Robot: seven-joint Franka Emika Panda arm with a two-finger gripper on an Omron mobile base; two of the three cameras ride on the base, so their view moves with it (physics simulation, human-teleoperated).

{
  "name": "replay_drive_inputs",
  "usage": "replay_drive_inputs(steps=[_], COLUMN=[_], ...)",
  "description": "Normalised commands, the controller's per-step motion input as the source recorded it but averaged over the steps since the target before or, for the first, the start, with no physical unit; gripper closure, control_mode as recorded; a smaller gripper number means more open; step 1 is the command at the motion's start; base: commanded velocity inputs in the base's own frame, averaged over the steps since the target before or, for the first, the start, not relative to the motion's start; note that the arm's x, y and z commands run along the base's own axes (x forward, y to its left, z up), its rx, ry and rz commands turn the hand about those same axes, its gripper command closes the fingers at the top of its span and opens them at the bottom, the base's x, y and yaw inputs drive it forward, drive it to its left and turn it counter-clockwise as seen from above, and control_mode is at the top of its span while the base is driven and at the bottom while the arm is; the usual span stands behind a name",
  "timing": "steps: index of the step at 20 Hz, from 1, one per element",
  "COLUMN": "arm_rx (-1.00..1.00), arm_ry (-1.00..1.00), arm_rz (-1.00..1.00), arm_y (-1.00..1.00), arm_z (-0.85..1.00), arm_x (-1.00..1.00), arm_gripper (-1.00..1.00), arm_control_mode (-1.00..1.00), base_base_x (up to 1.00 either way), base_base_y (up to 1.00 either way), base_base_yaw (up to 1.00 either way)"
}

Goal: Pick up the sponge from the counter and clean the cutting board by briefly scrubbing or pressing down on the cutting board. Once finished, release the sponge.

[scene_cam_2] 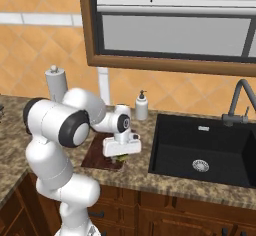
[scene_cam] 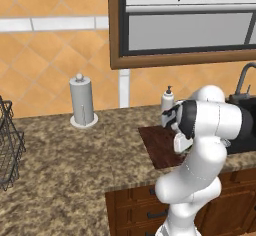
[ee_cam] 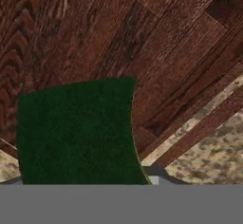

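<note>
One sponge [ee_cam: 76, 130] is lying on one cutting board [ee_cam: 142, 42]; one paper towel roll [scene_cam: 82, 102], one soap bottle [scene_cam_2: 142, 105] and one sink [scene_cam_2: 210, 150] are sitting along the counter [scene_cam: 65, 170].

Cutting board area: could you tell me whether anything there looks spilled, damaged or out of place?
Nothing stands out. The sponge lies against the cutting board under the gripper, and the board sits flat on the counter beside the sink.

Paper-towel holder [scene_cam: 83, 102], soap dispenser [scene_cam_2: 142, 106], sink [scene_cam_2: 210, 150]
</note>
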Motion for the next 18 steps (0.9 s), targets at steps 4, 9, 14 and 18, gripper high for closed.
replay_drive_inputs(steps=[4, 9, 14, 18], arm_rx=[0.0, 0.0, 0.0, -0.01], arm_ry=[0.25, 0.26, 0.18, 0.06], arm_rz=[0.0, 0.0, 0.0, 0.0], arm_y=[-0.77, -0.61, -0.71, -0.13], arm_z=[-0.52, -0.51, -0.52, -0.18], arm_x=[-0.92, -0.86, -1.0, -0.76], arm_gripper=[1.0, 1.0, 1.0, 1.0], arm_control_mode=[-1.0, -1.0, -1.0, -1.0], base_base_x=[0.0, 0.0, 0.0, 0.0], base_base_y=[0.0, 0.0, 0.0, 0.0], base_base_yaw=[0.0, 0.0, 0.0, 0.0])
